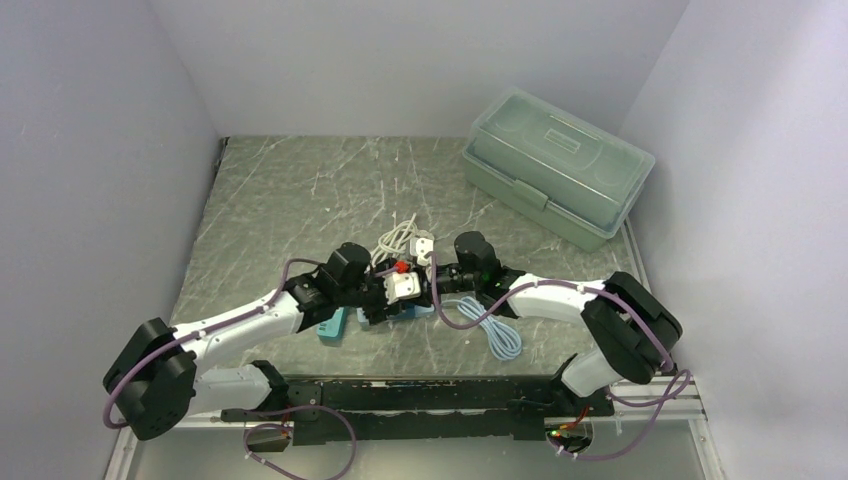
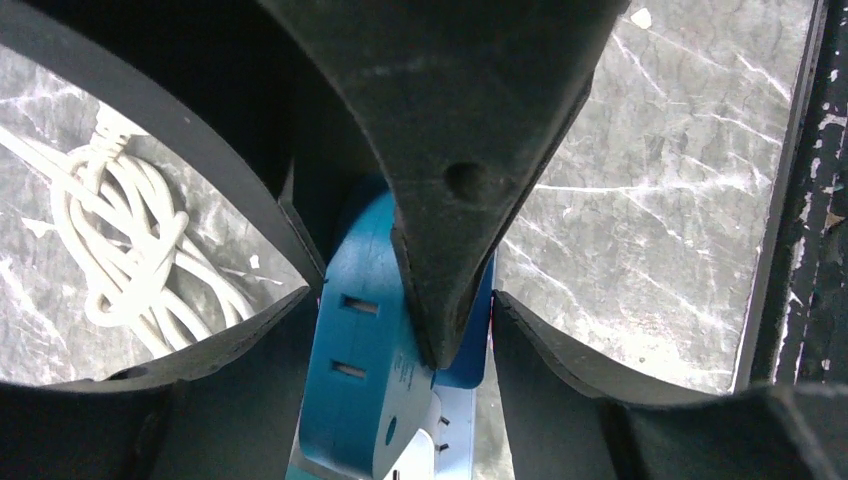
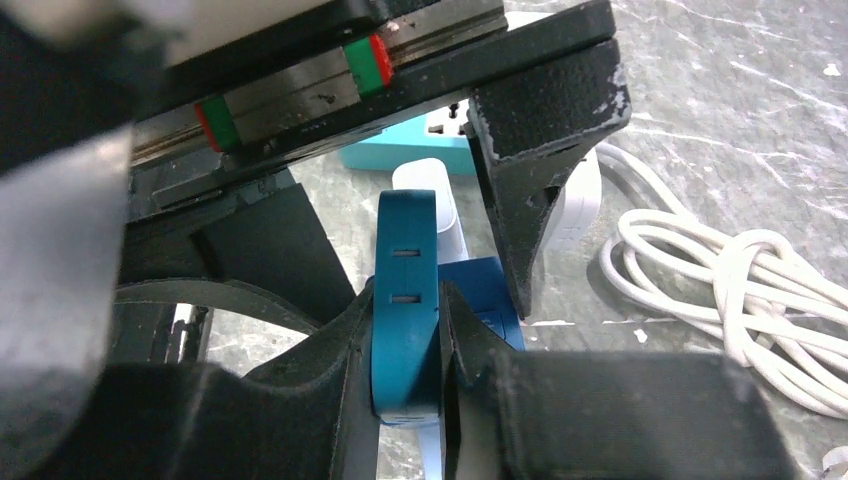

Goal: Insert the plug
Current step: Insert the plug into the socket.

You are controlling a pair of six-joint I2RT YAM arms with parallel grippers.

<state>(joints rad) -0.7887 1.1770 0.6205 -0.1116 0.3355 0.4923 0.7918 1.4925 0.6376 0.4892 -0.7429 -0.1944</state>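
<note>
The table (image 1: 300, 200) is grey with a stone pattern, streaked by thin white veins. The storage box (image 1: 555, 165) is pale sage green under a cloudier, lighter lid. The left arm (image 1: 240, 325) and right arm (image 1: 555, 298) are white with black joints, and purple cables (image 1: 352, 440) loop along them. The adapter (image 3: 405, 290) is deep teal-blue with two dark slots, and its blue side face seems to carry tiny dark print. The power strip (image 1: 332, 328) is light aqua, its socket face white. The coiled cord (image 3: 740, 270) is off-white and another cable (image 1: 497, 335) is pale blue. A steel-grey rail (image 3: 300, 90) bears red and green blocks
</note>
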